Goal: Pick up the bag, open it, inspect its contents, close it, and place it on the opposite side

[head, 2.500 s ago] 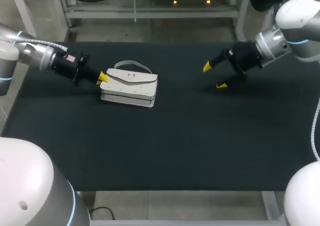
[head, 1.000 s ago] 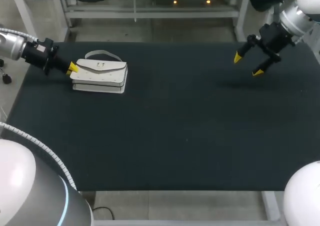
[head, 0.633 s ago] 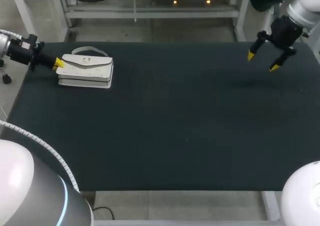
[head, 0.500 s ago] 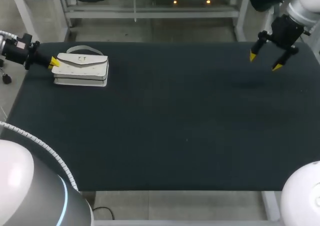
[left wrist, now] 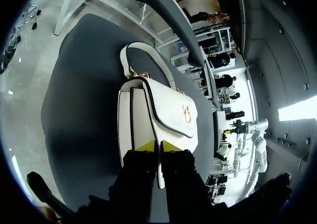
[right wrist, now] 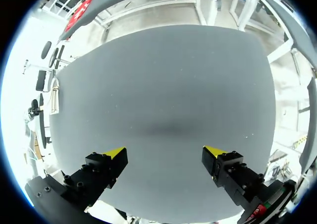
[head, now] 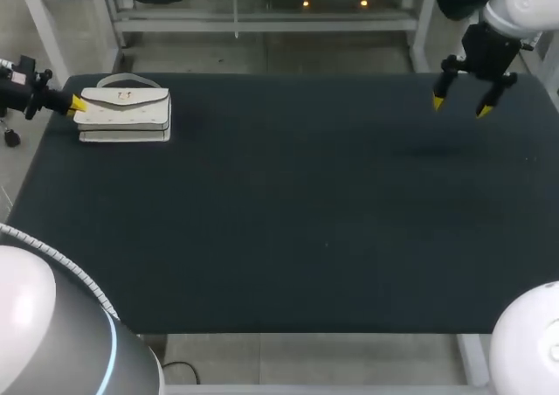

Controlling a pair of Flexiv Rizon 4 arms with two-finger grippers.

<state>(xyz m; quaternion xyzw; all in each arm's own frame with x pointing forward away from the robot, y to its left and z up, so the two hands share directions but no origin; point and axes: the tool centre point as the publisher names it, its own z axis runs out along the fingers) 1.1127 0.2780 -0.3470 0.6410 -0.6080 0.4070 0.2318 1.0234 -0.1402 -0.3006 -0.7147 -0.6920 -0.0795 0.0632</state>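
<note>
The white bag (head: pixel 124 114) with a short handle lies at the far left of the dark table, flap closed over a gold clasp (left wrist: pixel 187 113). My left gripper (head: pixel 76 105) is shut on the bag's left end. In the left wrist view, the two yellow tips (left wrist: pixel 157 146) pinch the side panel of the bag (left wrist: pixel 158 114). My right gripper (head: pixel 459 107) hangs open above the far right of the table, nothing between its fingers. The right wrist view has the gripper (right wrist: pixel 164 152) wide open over bare mat.
The black mat (head: pixel 297 211) covers the whole table. The bag sits close to the table's left edge (head: pixel 35 150) and back edge. A metal frame rail (head: pixel 262 28) runs behind the table.
My left gripper has dragged the bag from mid-left to the table's far left rear corner. The right arm has drawn back to the far right and turned its open fingers downward.
</note>
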